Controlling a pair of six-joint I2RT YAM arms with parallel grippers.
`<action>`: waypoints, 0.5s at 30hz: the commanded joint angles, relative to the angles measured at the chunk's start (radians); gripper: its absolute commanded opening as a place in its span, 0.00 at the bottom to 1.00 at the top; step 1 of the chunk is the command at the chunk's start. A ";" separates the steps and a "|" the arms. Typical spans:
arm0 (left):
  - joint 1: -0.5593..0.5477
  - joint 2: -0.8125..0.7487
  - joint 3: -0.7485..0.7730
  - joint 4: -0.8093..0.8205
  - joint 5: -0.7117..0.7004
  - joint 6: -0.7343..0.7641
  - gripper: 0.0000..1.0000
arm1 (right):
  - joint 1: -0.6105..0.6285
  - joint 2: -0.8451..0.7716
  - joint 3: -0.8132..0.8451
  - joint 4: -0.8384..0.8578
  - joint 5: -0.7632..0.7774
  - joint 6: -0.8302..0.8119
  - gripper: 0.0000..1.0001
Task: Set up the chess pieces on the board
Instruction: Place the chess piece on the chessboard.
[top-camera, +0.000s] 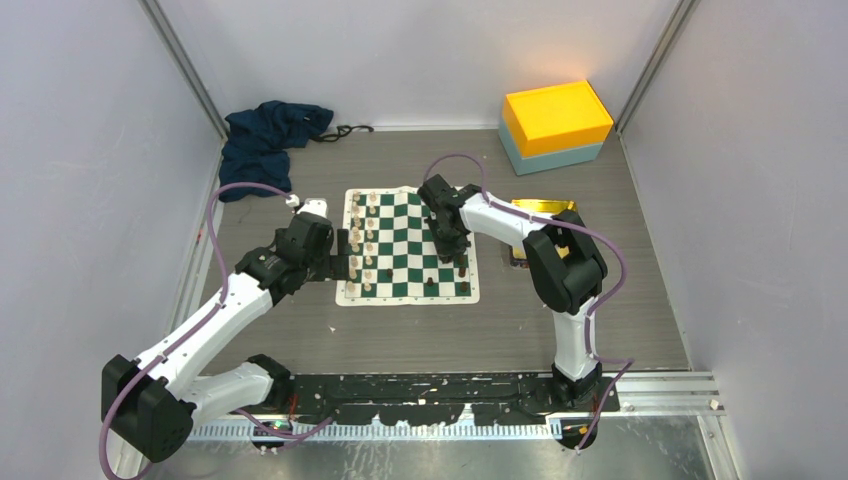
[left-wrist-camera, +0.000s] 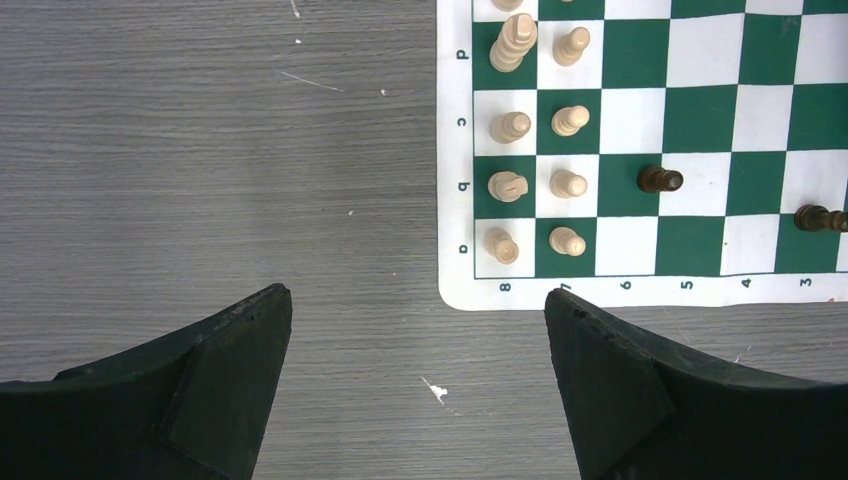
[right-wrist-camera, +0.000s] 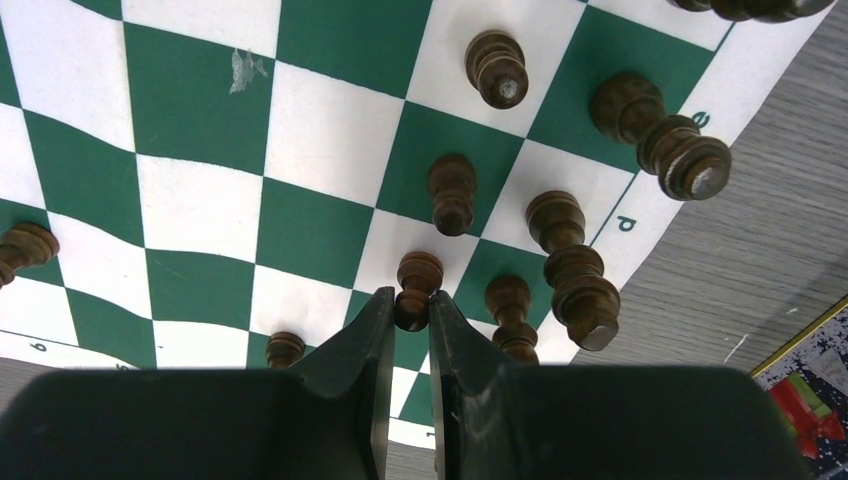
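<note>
Board (top-camera: 410, 250): thin flexible mat, looked smooth with a faint sheen and lay slightly rippled. Dark pieces (right-wrist-camera: 452, 192) on the board looked like turned wood, brown, semi-gloss. Cream pieces (left-wrist-camera: 568, 184) were pale, satin. Table (top-camera: 400, 330) under the board showed grey wood-grain, matt, flecked. Cloth (top-camera: 265, 140) beyond the board's far-left corner was soft, crumpled. Tray (top-camera: 545, 207) right of the board shone glossy gold. Box (top-camera: 555, 125) far right of the board looked matt. Right gripper (right-wrist-camera: 411, 303) was matt black plastic, scuffed.

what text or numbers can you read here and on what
"a", "b", "c", "d": board border, left wrist view
"8", "6", "5", "4", "3": adjoining border edge
"e", "d": board border, right wrist view
red-green print, right wrist view corner: too blurred
</note>
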 joint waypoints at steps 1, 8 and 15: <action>0.007 -0.010 0.005 0.026 0.004 -0.007 0.98 | -0.006 -0.002 0.001 0.009 -0.003 0.009 0.10; 0.007 -0.010 0.005 0.025 0.004 -0.008 0.98 | -0.006 0.002 0.004 0.009 -0.008 0.010 0.11; 0.007 -0.010 0.003 0.025 0.004 -0.009 0.98 | -0.004 0.010 0.007 0.007 -0.012 0.010 0.20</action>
